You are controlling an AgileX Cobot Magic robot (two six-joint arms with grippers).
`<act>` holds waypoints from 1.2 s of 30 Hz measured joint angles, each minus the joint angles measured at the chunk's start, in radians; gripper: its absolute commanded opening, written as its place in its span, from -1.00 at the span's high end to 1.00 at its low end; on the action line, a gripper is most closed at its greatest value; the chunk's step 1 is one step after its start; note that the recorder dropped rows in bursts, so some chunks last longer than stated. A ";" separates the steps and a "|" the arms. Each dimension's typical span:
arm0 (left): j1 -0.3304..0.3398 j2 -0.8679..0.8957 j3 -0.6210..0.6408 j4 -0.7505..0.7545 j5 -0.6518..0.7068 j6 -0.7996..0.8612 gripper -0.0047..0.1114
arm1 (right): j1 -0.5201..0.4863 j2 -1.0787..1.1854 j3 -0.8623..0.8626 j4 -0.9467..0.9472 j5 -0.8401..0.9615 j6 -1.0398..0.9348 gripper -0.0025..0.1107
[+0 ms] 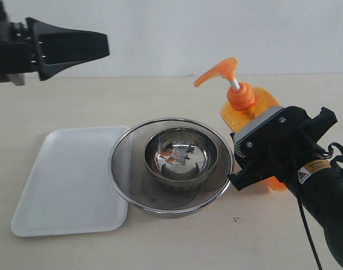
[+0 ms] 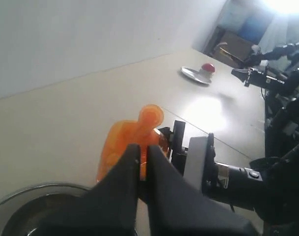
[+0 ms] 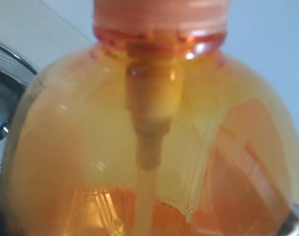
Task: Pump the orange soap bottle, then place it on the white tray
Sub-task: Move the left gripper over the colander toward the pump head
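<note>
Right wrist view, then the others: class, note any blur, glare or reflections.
Right wrist view: the orange soap bottle fills the frame, out of focus. Left wrist view: a light burns out one corner, glare lies on the table, the left gripper is a dark blur. Exterior view: sharp, even light; the steel bowl mirrors orange.

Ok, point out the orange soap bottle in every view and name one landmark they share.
Exterior view: orange soap bottle right of centre, beside the strainer bowl.
Left wrist view: mid-frame, beyond the shut left end effector.
Right wrist view: fills the picture.
Shared landmark: the strainer bowl's steel rim.
</note>
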 measured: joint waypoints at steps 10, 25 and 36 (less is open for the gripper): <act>-0.262 0.207 -0.213 0.004 -0.230 0.085 0.84 | 0.000 0.000 0.000 0.000 0.002 -0.001 0.96; -0.282 0.375 -0.309 -0.011 -0.225 0.145 0.84 | 0.000 0.000 0.000 0.000 0.002 0.001 0.96; -0.324 0.386 -0.359 -0.018 -0.193 0.178 0.84 | 0.000 0.000 0.000 0.000 0.000 0.007 0.96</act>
